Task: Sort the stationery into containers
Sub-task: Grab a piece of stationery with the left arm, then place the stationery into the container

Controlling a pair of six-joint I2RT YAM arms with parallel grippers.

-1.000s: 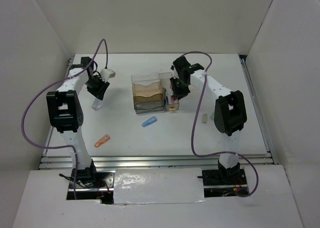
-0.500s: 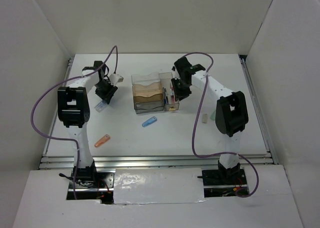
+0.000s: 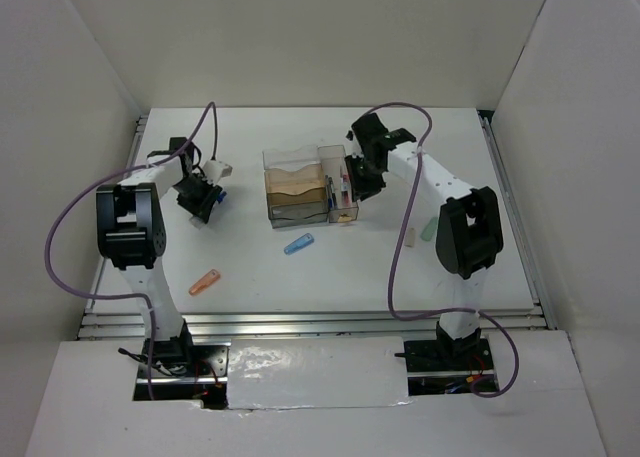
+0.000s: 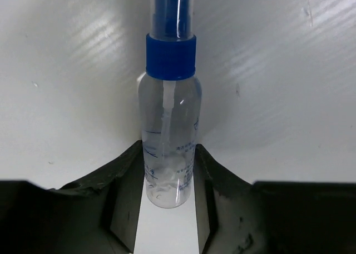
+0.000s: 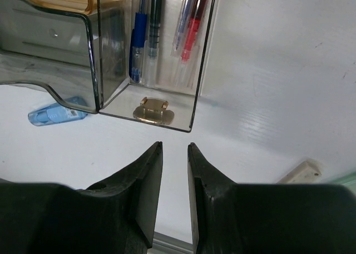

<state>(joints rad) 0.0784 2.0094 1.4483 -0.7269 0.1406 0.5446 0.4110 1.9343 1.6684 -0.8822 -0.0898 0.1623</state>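
My left gripper [image 4: 168, 149] is shut on the base of a small clear bottle with a blue cap [image 4: 169, 109], at the table's left in the top view [image 3: 203, 199]. My right gripper [image 5: 174, 146] is empty, its jaws a narrow gap apart, just at the right side of the narrow clear bin [image 5: 203, 59] of the organizer [image 3: 297, 187]. The bin holds a blue pen [image 5: 138, 43], a black pen [image 5: 156, 20] and red pens [image 5: 192, 26]. A blue piece [image 3: 298, 244], an orange piece [image 3: 204, 282], a beige piece [image 3: 409, 238] and a mint-green piece [image 3: 428, 230] lie on the table.
A small gold clip [image 5: 153, 109] is on the bin's front wall. The brown-tinted tiers [image 3: 295, 182] stand left of the bin. White walls enclose the table on three sides. Purple cables loop above both arms.
The left gripper swung down onto the bottle lying at the left and closed round its base. The right arm stayed by the bin, shifting only slightly.
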